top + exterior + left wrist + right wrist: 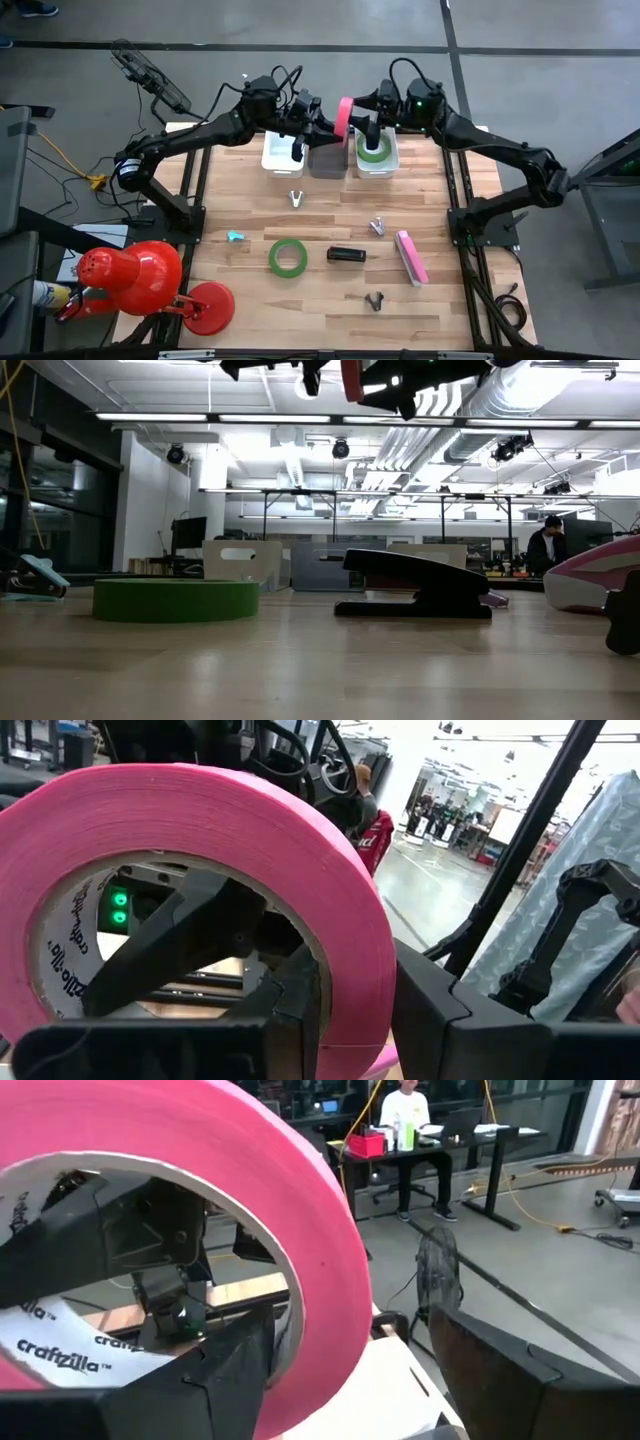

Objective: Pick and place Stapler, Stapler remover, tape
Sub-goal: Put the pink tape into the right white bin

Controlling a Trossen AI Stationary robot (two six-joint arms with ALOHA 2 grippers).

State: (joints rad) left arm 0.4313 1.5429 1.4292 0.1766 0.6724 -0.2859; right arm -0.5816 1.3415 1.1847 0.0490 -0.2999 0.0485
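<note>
Pink tape [345,116] held upright above the grey bin [327,158], clamped on its band by left claw [322,125]. Green tape [287,257] flat on tabletop [330,305], well apart from bin.

The pink tape roll [200,870] is cut off by the edge in both wrist views, so its full ring does not show. In the high view it stands edge-on [344,117] between the two grippers, and I cannot tell which one grips it. The small objects on the table [330,215], like the one near the front edge [375,300], are too small to name.
</note>
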